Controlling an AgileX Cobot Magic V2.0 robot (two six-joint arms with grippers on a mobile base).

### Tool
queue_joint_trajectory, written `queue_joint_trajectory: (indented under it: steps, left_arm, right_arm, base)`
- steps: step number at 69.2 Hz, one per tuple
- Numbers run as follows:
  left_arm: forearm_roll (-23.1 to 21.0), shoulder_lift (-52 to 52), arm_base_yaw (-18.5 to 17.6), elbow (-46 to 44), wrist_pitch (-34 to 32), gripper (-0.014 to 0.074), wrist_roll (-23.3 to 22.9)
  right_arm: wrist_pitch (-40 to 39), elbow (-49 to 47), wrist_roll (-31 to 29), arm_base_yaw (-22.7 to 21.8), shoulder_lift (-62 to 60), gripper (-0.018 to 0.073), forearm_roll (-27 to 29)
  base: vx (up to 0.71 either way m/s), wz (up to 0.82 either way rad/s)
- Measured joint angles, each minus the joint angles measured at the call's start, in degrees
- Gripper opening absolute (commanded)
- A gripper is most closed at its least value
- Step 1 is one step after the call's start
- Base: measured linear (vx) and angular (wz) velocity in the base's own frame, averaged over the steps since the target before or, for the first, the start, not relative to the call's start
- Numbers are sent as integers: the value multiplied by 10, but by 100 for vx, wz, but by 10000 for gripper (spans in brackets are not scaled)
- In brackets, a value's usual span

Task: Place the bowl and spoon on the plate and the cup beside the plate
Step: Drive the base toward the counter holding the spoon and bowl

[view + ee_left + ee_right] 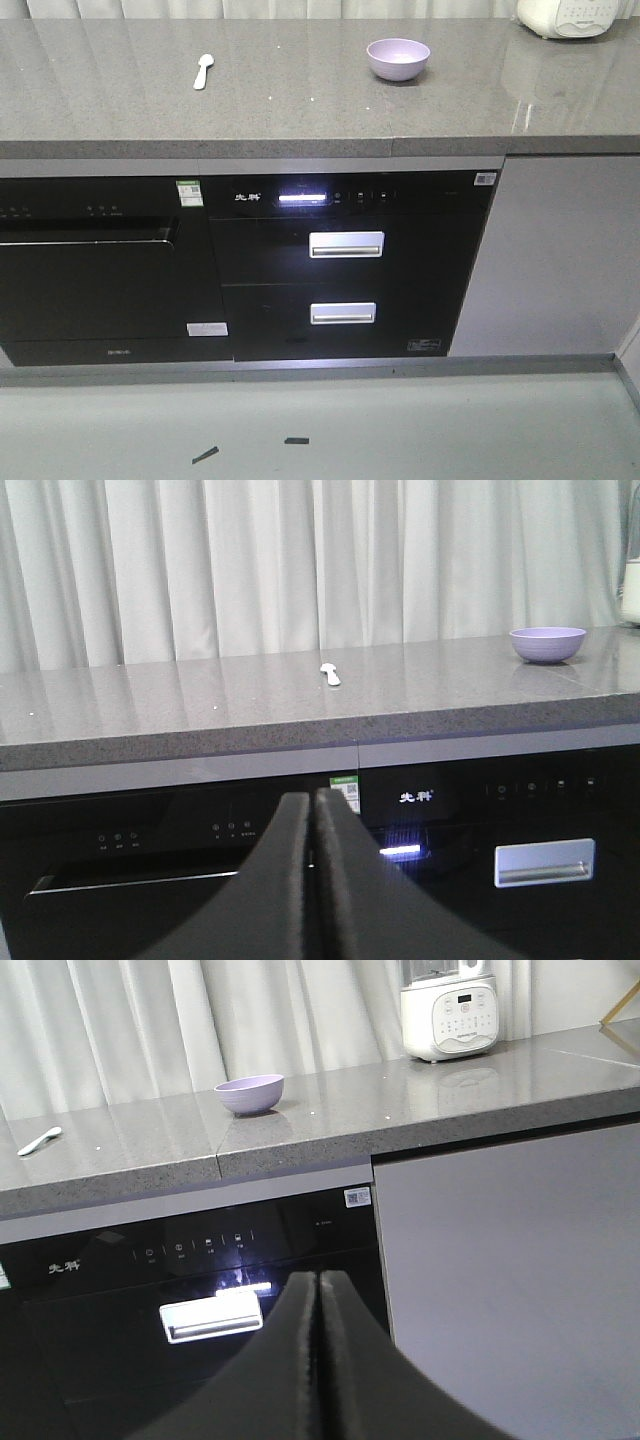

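The lavender bowl (398, 58) (547, 644) (249, 1094) stands upright on the grey counter, right of centre. A pale spoon (203, 70) (330, 674) (39, 1140) lies flat on the counter to its left, well apart from it. The plate and the cup are out of view. My left gripper (312, 798) is shut with nothing in it, raised above counter height. Held about as high, my right gripper (319, 1278) is also shut and empty. Neither gripper shows in the front view.
The grey stone counter (300, 100) runs across, with a white appliance (565, 15) (449, 1012) at its far right. Below are a black oven (100, 270) and drawers with silver handles (346, 244). White curtains (300, 560) hang behind.
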Motion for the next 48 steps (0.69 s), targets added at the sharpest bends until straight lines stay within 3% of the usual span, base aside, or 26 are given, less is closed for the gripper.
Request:
queue_joint_trajectory:
  steps: [48]
  left_arm:
    - [0,0,0,0,0,-6,0]
  right_arm:
    - [0,0,0,0,0,-11,0]
  base:
    - [24,-2]
